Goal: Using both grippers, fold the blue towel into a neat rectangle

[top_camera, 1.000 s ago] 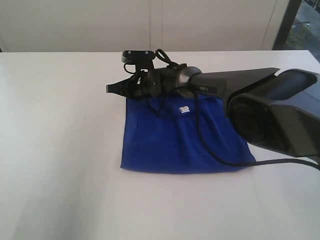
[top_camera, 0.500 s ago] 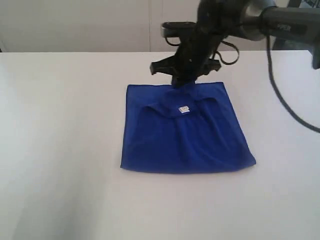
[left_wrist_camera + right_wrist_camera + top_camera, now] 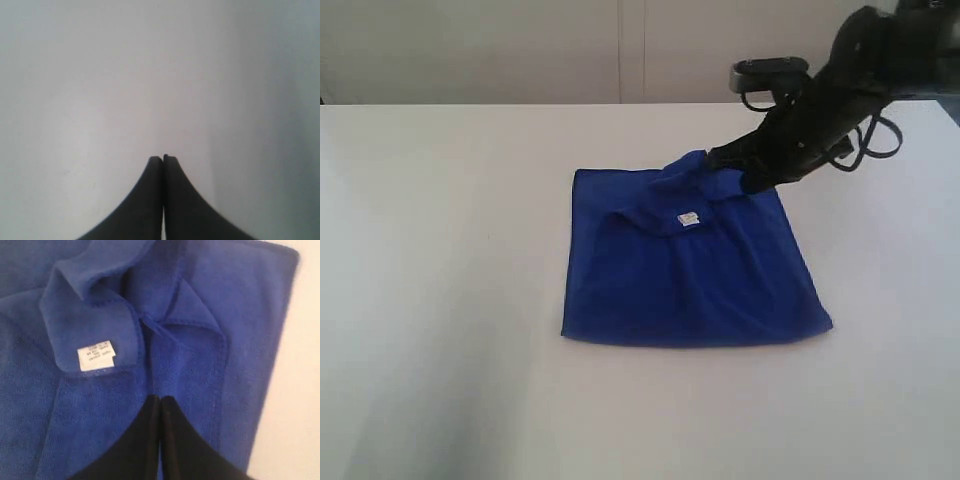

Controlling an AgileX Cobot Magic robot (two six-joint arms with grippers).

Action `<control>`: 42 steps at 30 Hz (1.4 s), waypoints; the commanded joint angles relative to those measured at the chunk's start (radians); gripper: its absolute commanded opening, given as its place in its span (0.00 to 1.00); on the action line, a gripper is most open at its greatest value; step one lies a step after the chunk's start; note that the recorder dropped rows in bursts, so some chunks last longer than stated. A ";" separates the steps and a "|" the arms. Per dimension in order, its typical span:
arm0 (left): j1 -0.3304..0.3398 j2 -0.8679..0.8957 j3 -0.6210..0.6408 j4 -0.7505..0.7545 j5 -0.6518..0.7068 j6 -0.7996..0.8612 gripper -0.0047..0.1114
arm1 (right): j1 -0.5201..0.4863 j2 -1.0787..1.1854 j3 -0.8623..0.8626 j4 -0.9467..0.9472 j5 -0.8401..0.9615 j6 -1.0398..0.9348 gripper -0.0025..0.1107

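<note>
White matte tabletop [image 3: 440, 300] beneath black left gripper [image 3: 162, 159], tips pressed together, holding nothing. Deep royal-blue soft cloth towel [image 3: 690, 290] lying folded flat, small white label [image 3: 688, 219] on turned-back flap. Above towel's far right corner, black right gripper [image 3: 159, 400], closed on nothing.

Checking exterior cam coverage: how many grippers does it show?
1: the right gripper, at the blue towel's far edge. The left gripper is outside that view; its wrist view shows it over the white table.
</note>
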 commanded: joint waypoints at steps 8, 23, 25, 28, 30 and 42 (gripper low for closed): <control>0.005 -0.007 0.006 -0.003 0.006 0.000 0.04 | 0.013 0.131 -0.080 0.020 -0.142 -0.056 0.21; 0.005 -0.007 0.006 -0.003 0.006 0.000 0.04 | 0.041 0.210 -0.080 0.015 -0.269 -0.079 0.27; 0.005 -0.007 0.006 -0.003 0.006 0.000 0.04 | 0.041 0.221 -0.080 0.015 -0.271 -0.077 0.27; 0.005 -0.007 0.006 -0.003 0.006 0.000 0.04 | 0.043 0.225 -0.080 0.019 -0.269 -0.077 0.27; 0.005 -0.007 0.006 -0.003 0.006 0.000 0.04 | 0.047 0.219 -0.082 0.019 -0.259 -0.077 0.27; 0.005 -0.007 0.006 -0.003 0.006 0.000 0.04 | 0.176 0.199 -0.082 0.019 -0.233 -0.106 0.27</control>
